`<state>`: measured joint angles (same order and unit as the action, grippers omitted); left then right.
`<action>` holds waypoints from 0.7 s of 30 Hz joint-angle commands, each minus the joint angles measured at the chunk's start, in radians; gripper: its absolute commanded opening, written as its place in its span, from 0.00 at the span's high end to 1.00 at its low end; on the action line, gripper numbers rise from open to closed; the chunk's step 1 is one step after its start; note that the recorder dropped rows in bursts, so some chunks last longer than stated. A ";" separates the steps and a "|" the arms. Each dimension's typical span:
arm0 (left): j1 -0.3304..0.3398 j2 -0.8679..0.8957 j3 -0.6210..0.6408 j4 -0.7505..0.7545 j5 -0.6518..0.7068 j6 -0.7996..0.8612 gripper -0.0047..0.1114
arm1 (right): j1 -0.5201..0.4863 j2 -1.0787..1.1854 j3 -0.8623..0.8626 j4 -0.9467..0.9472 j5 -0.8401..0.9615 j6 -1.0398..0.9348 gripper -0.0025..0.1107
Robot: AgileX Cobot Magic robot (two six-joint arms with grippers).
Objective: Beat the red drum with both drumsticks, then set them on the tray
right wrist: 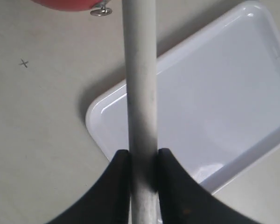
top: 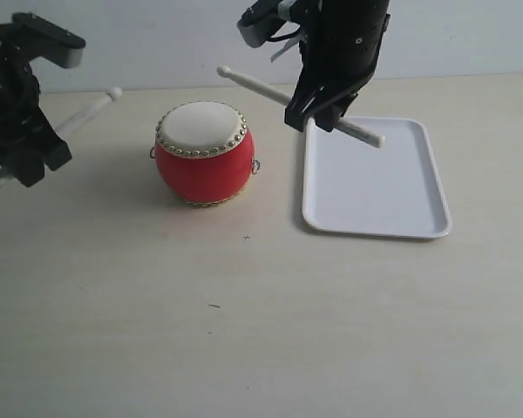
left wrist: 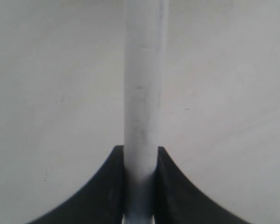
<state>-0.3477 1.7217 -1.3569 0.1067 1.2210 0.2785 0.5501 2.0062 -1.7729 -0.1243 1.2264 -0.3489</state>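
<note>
Wooden left drumstick (left wrist: 142, 93) clamped in left gripper (left wrist: 140, 156), right drumstick (right wrist: 140, 70) clamped in right gripper (right wrist: 141, 158) over white tray (top: 375, 192) edge beside red drum (top: 203, 161); neither laid down yet, placing remains.

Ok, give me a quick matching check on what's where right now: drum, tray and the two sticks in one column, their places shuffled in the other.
Things:
1. red drum
2. tray
3. left drumstick
4. right drumstick

Places:
A. gripped in the air, passing over the tray's corner
B. standing on the table, touched by nothing
C. gripped in the air left of the drum, tip towards it
D. flat on the table, right of the drum

Pairs: 1-B, 2-D, 3-C, 4-A
</note>
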 commanded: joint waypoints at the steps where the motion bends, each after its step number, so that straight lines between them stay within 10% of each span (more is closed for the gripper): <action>1: -0.003 0.053 -0.006 -0.023 0.000 0.023 0.96 | -0.005 0.033 0.000 -0.005 -0.005 -0.005 0.98; 21: -0.119 0.203 -0.187 0.030 -0.033 0.004 0.96 | -0.005 0.051 0.000 -0.042 -0.005 -0.006 0.98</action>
<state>-0.4574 1.8758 -1.4987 0.1152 1.1507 0.2927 0.5501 2.0602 -1.7729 -0.1411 1.2264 -0.3489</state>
